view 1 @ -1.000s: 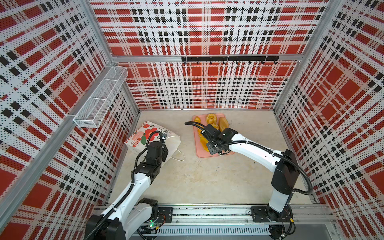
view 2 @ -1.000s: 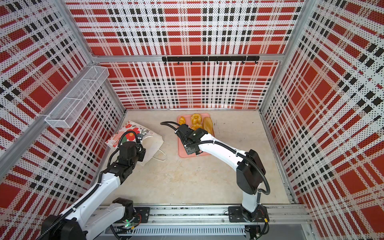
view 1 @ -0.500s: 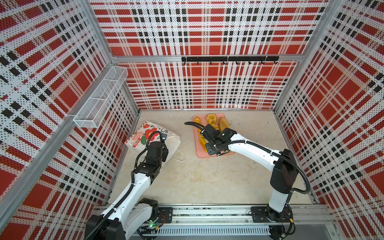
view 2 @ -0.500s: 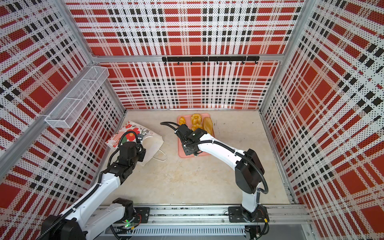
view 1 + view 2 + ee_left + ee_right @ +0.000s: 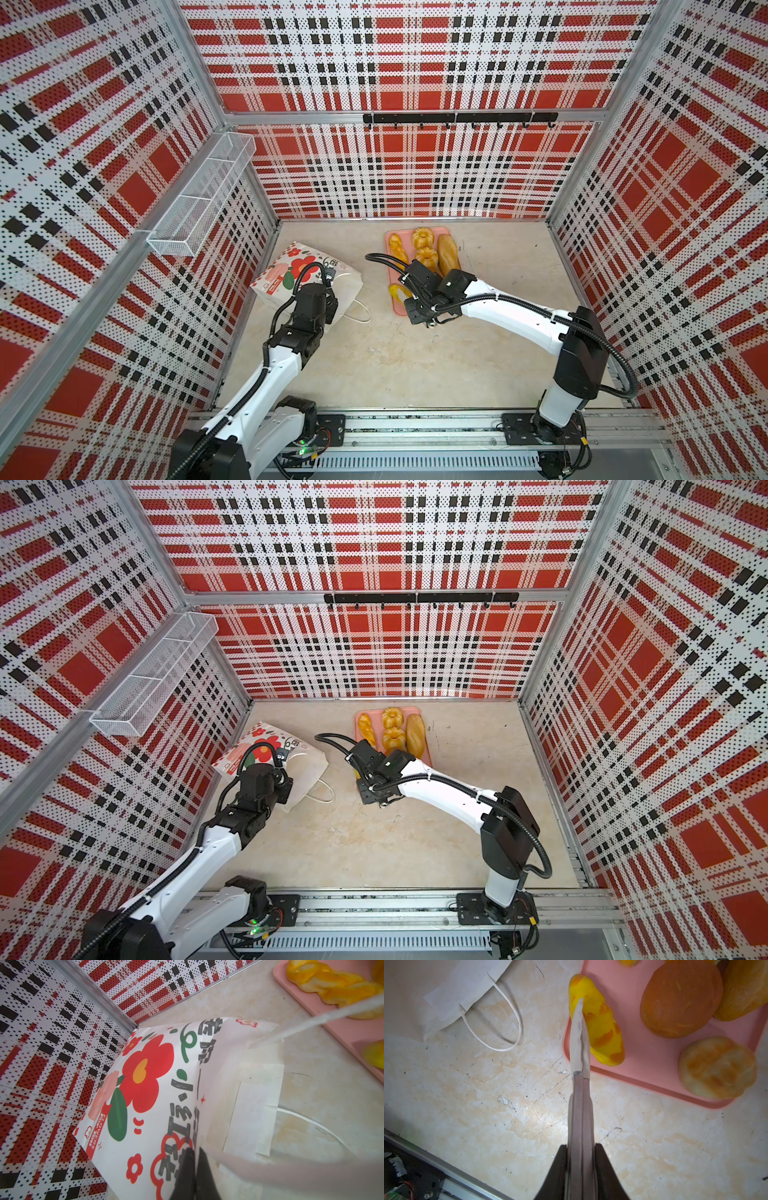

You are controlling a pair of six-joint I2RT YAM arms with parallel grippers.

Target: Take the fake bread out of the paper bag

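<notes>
White paper bag [image 5: 291, 268] lies on its side, mouth end pointing at the pink tray [image 5: 643, 1064], w/ L gripper [image 5: 195, 1167] clamped on its rim, so L arm's nearer. R gripper [image 5: 581, 1007] is pinched shut on a long thin tool, over the tray edge where fake bread [image 5: 448, 254] sits. Bag's inside isn't visible.

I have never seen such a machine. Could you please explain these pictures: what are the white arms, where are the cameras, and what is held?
These are two robot arms on a table, each ending in a two-fingered gripper. Two pictures look down from overhead; two come from cameras on the wrists. The left gripper is shut on the edge of the flowered paper bag, which lies on its side. The right gripper is shut on a long thin tool, its tips over a yellow roll on the pink tray, where more toy breads lie.
</notes>
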